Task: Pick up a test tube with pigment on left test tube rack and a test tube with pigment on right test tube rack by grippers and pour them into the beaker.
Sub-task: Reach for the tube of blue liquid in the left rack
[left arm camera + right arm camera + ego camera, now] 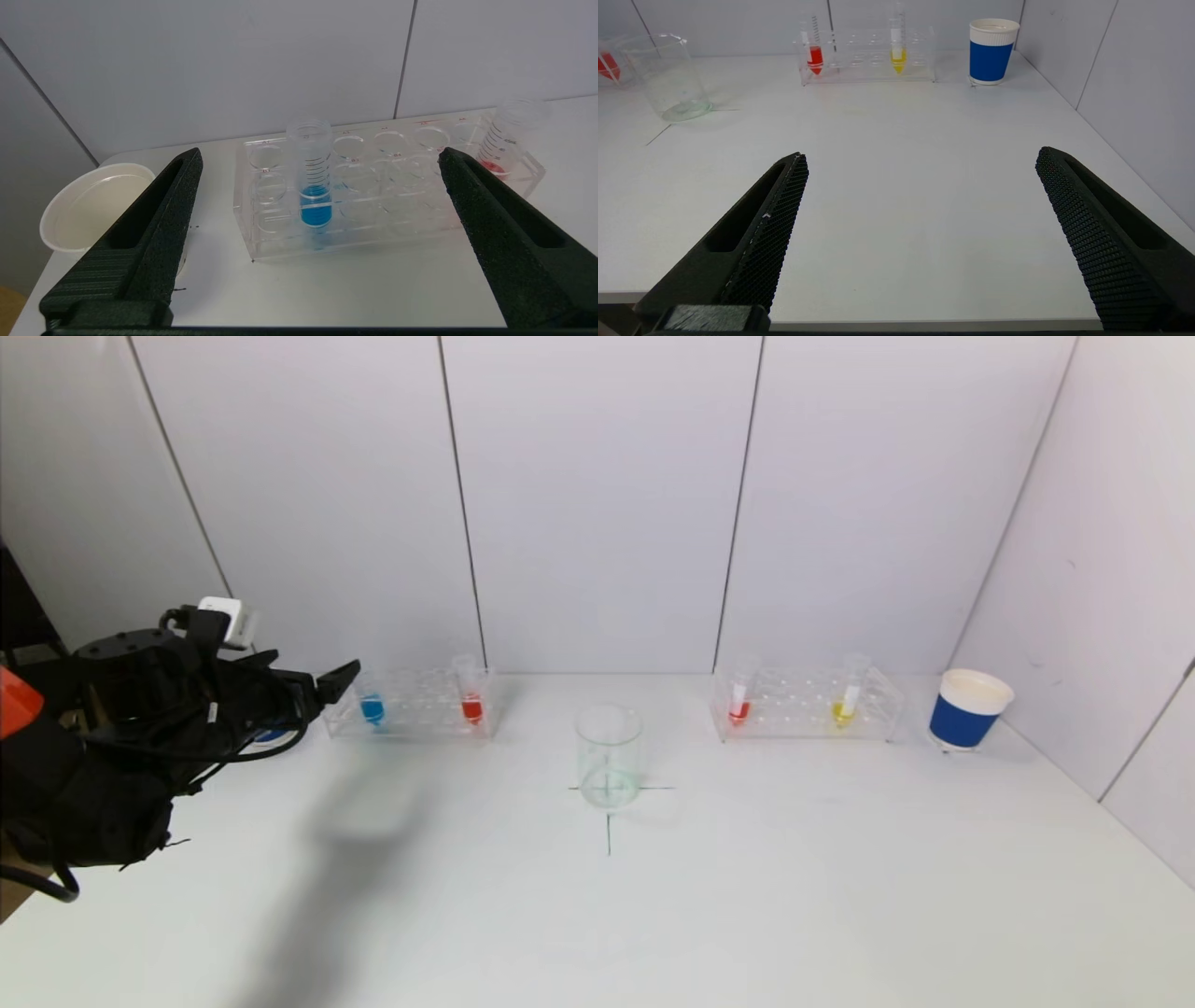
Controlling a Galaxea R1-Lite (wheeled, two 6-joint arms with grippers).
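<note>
The left clear rack (411, 709) holds a blue-pigment tube (372, 707) and a red-pigment tube (471, 695). The right rack (808, 705) holds a red tube (740, 700) and a yellow tube (847, 700). A glass beaker (609, 756) stands between them on a cross mark. My left gripper (341, 679) is open, hovering just short of the left rack; in the left wrist view (320, 161) the blue tube (314, 186) stands centred ahead between the fingers. My right gripper (920, 158) is open and empty over the table's front edge, out of the head view.
A blue paper cup (969, 709) stands right of the right rack. A white cup (93, 205) sits left of the left rack. White walls close the back and right side. The table's front edge (924, 324) lies under the right gripper.
</note>
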